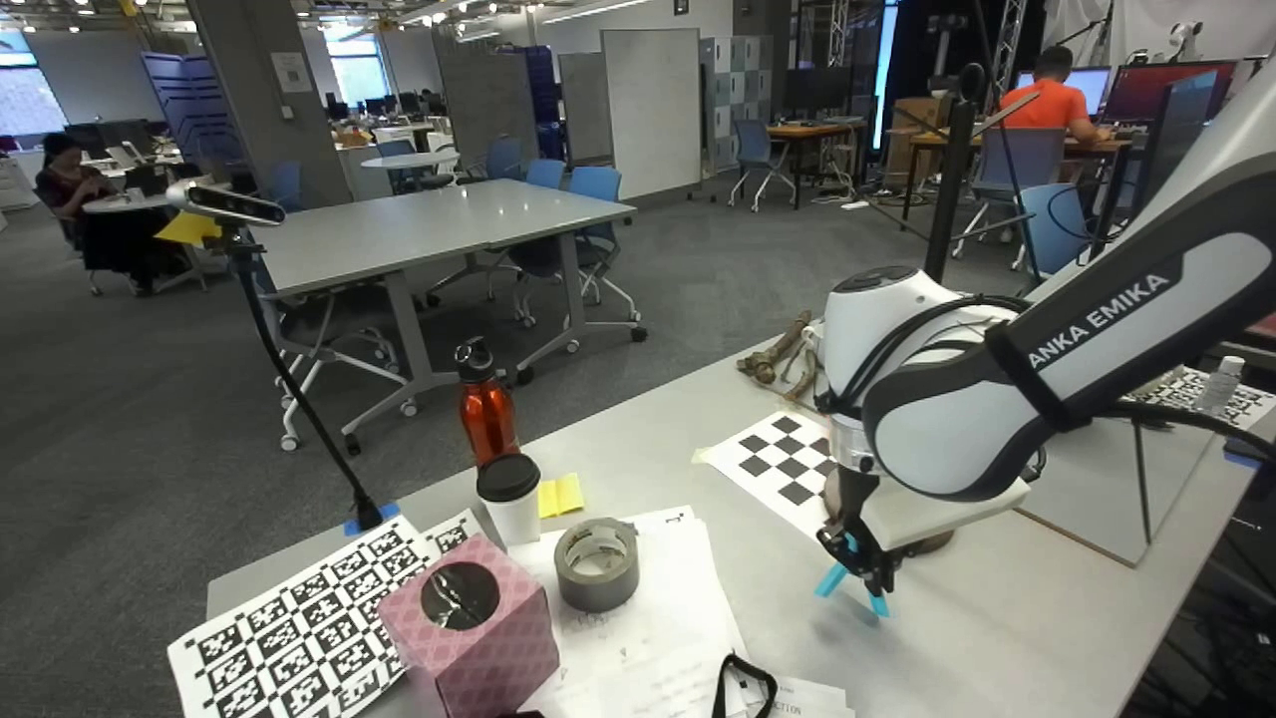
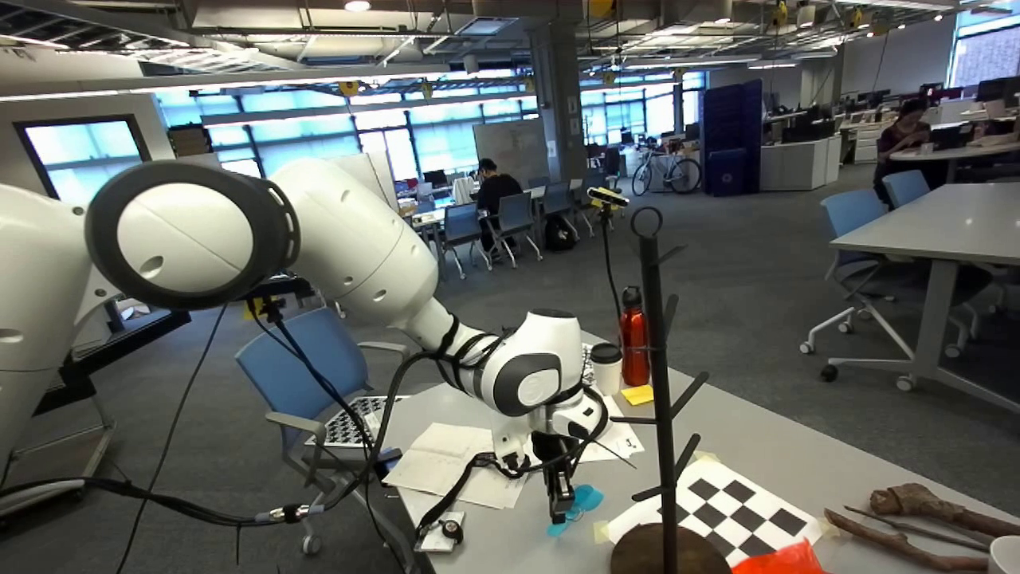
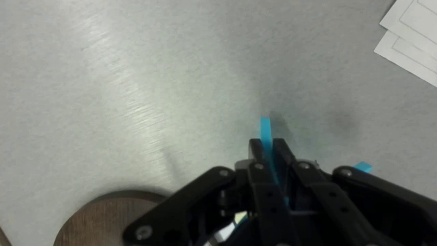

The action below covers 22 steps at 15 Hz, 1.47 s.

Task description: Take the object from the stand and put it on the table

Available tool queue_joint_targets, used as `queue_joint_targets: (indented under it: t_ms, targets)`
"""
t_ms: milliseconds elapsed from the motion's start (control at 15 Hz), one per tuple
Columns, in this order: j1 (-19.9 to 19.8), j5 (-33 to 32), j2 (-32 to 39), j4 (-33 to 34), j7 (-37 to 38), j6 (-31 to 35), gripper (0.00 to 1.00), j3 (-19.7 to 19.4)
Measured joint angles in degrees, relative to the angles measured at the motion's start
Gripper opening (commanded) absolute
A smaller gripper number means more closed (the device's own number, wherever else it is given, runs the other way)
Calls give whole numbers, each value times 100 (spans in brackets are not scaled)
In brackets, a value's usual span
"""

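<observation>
I'm holding the blue pc (image 2: 585,499) in the gripper (image 3: 268,145), jaws narrow, one prong pinched between them. It's low at the table (image 1: 977,648), near the stand (image 2: 660,359); can't tell if the tips touch down. Orientation: in an exterior view the prongs splay downward, one lower L, one lower R of frame. In wrist view the pinched prong's long axis runs approx in line w/ the gripper, tip poking past it; 2nd tip shows off to the R.

Surface: flat lt-grey w/ checker sheet (image 1: 773,464), marker sheet (image 1: 329,618), tape roll (image 1: 598,590), tissue box (image 1: 488,643), cup (image 1: 515,521) & bottle (image 1: 488,424). Room: big office, carpet (image 1: 688,279), blue chairs (image 2: 303,351), grey tables (image 1: 429,229) farther off, seated ppl (image 1: 1047,105).

Text: arm (image 1: 1116,344) reads "ANKA EMIKA", start hidden. Print on papers (image 1: 658,638) too small for me to read.
</observation>
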Motion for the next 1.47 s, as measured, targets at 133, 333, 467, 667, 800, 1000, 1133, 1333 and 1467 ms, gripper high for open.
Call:
queue_joint_targets:
  t_ms: [133,333,467,667,800,1000,1133,1333,1467]
  targets:
    - [16,0,91,110,0,-1,45,-18]
    - [50,0,177,201,-1,-1,67,-32]
    - [78,2,219,242,-1,-1,82,-33]
    - [108,3,238,253,-1,-1,100,-39]
    - [113,3,238,253,-1,-3,100,-53]
    - [114,4,210,230,-1,-5,100,-94]
    - [114,5,161,202,-1,-5,100,-127]
    - [113,5,-30,63,-4,-5,100,-165]
    - [113,5,-229,-95,-6,-5,100,-186]
